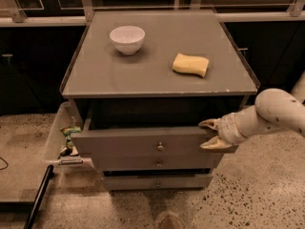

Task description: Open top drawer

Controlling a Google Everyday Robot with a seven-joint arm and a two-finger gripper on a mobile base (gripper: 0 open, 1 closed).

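Observation:
The top drawer (138,146) is the uppermost grey front of the cabinet, with a small round knob (160,147) at its centre. It stands pulled out a little, and a dark gap shows between it and the cabinet top. My gripper (209,135) comes in from the right on a white arm (271,113). It sits at the right end of the drawer front. One finger lies over the front's top edge and the other lies on its face, holding it. The two slimmer drawers (157,163) below are closed.
A white bowl (127,38) and a yellow sponge (190,64) lie on the grey cabinet top (119,80). A clear bin (56,140) holding packets hangs on the cabinet's left side. A black pole (38,197) leans at the lower left. Speckled floor surrounds the cabinet.

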